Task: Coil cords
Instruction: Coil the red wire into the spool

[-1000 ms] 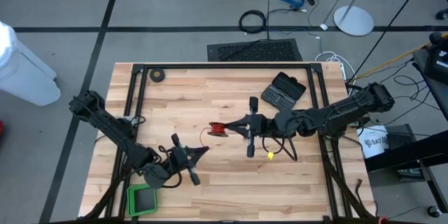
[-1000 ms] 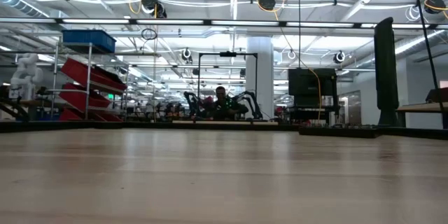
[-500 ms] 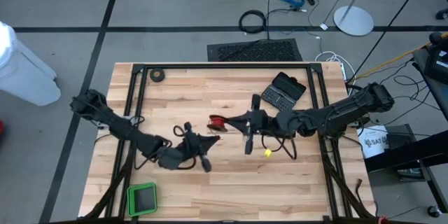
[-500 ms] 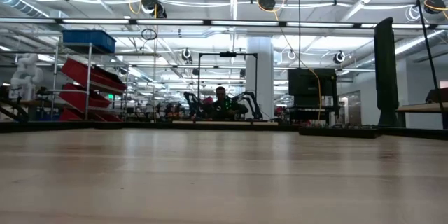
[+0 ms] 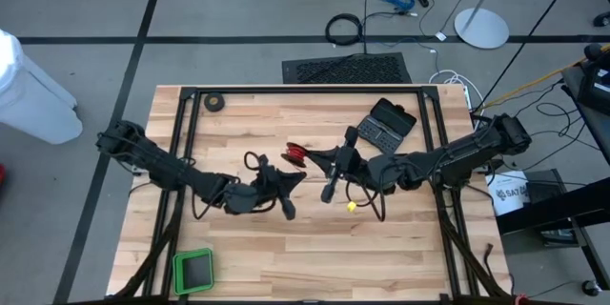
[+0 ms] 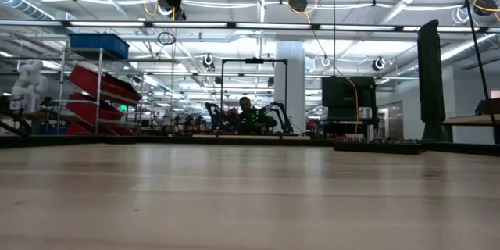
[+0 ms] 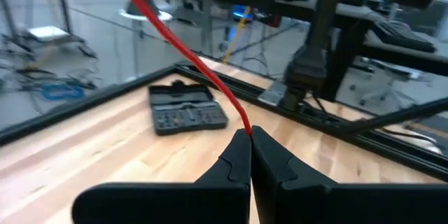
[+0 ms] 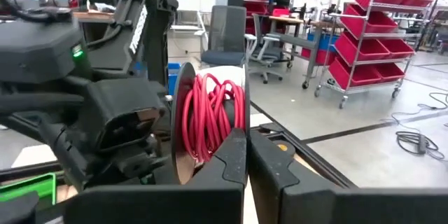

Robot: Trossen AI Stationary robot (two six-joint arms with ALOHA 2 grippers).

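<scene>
A small reel (image 5: 297, 156) wound with thin red wire (image 8: 208, 122) hangs above the middle of the table, with my right gripper (image 5: 313, 158) shut on it from the right. Just nearer the front edge, my left gripper (image 5: 301, 175) is shut on the wire's loose run (image 7: 210, 77). That run climbs from its fingertips (image 7: 250, 134) toward the reel, whose body lies past the left wrist view's edge. Seen from the right wrist, the left arm (image 8: 91, 119) stands close behind the reel. My left gripper pinches the single red wire (image 7: 244, 127) between its two fingertips, fingers about level and pointing toward the table's right. The wire leaves the tips in a nearly straight line and is clear of the table. My right gripper pinches the reel by the rim of its flange (image 8: 243, 115) at the fingertips (image 8: 234, 155), coming level from the table's right. The reel is lifted clear of the table, its discs standing on edge.
An open black bit case (image 5: 386, 122) lies at the far right. A black tape roll (image 5: 215, 102) sits at the far left corner and a green tray (image 5: 193, 270) at the near left. A small yellow piece (image 5: 351, 206) lies below the right gripper. Black frame rails (image 5: 305, 89) border the table.
My left gripper has swung from the near left toward the table's right and far side, ending close beside the reel. My right gripper has turned at the wrist, and the reel has shifted a little toward the far edge, still clear of the table.
</scene>
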